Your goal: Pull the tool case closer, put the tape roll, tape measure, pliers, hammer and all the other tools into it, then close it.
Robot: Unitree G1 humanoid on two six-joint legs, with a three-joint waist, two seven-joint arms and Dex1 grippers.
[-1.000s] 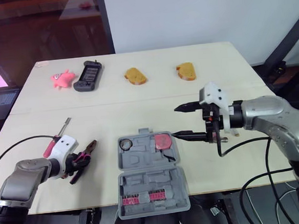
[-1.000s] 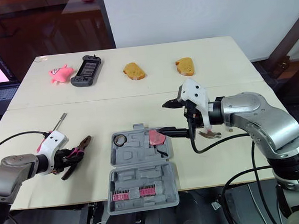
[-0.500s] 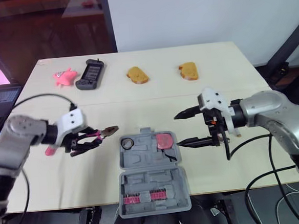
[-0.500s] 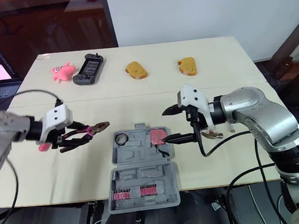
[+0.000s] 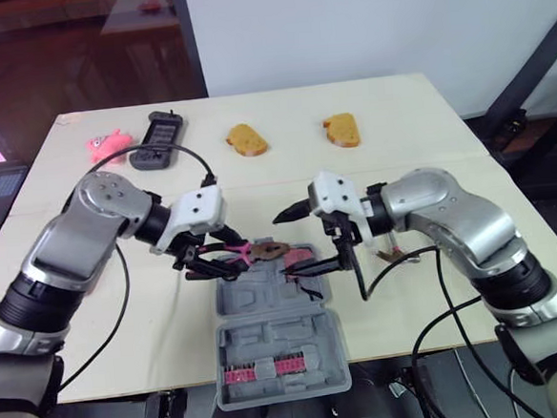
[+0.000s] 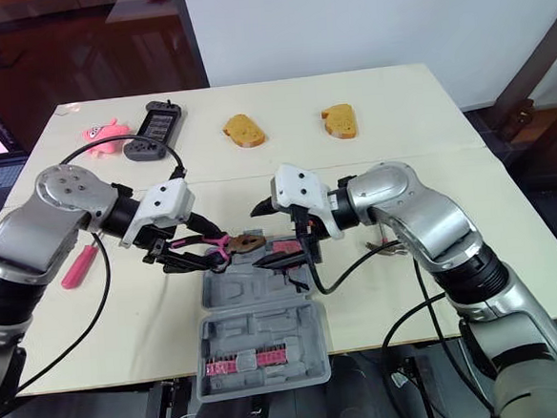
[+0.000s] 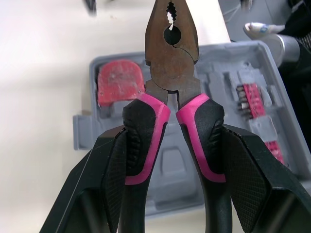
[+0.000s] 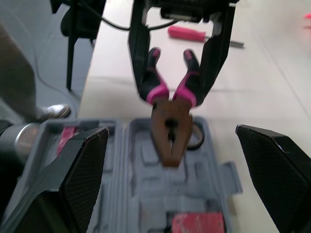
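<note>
Pink-handled pliers (image 5: 250,254) over open tool case (image 5: 278,338)

Left arm bent at elbow, forearm angled inward, left gripper (image 5: 204,263) clamped on pliers (image 5: 262,251) handles, pointing toward the right side. Right arm bent, forearm reaching inward, right gripper (image 5: 291,244) with fingers spread wide, tips facing the left gripper, close but apart.

no readable text, label or number on anything.
</note>
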